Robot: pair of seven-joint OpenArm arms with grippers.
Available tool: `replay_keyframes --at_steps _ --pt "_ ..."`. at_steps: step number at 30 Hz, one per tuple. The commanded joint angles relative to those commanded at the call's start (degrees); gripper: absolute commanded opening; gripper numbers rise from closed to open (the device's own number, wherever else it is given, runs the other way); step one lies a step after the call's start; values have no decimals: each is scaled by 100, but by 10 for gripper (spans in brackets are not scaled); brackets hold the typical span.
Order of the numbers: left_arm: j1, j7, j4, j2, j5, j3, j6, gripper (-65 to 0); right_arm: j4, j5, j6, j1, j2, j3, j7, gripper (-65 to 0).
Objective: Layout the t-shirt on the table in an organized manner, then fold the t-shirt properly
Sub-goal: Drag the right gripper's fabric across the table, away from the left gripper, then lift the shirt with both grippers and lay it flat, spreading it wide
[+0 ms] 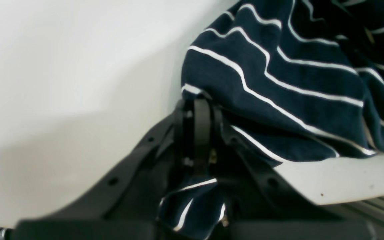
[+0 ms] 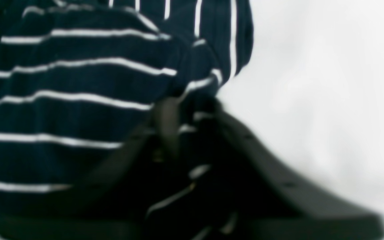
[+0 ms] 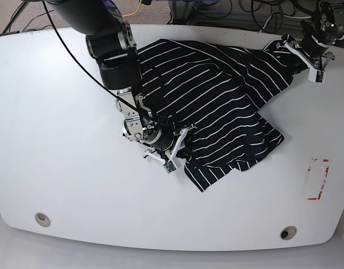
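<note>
I have both grippers pinched shut on the soft black white-striped t-shirt [image 3: 216,106], right gripper [image 3: 174,147] mid-table, left gripper [image 3: 298,51] at the far right edge of the glossy white table [image 3: 59,140], probably to stretch the crumpled cloth flat.

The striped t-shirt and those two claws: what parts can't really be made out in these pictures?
- Right gripper, right wrist view: badly blurred; its tips sink into the t-shirt, so the grip is unclear.
- Left gripper, left wrist view: tips covered by cloth at the table edge.
- T-shirt, base view: bunched, the sleeves and collar lost in the folds.
- Left gripper, base view: too small to judge.
</note>
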Motion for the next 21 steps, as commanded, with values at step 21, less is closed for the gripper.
replay_keyframes --at_steps 21 --pt "-2558 1969 -334 -9 879 -35 0 -644 4299 9 0 -360 659 853 -2479 -650"
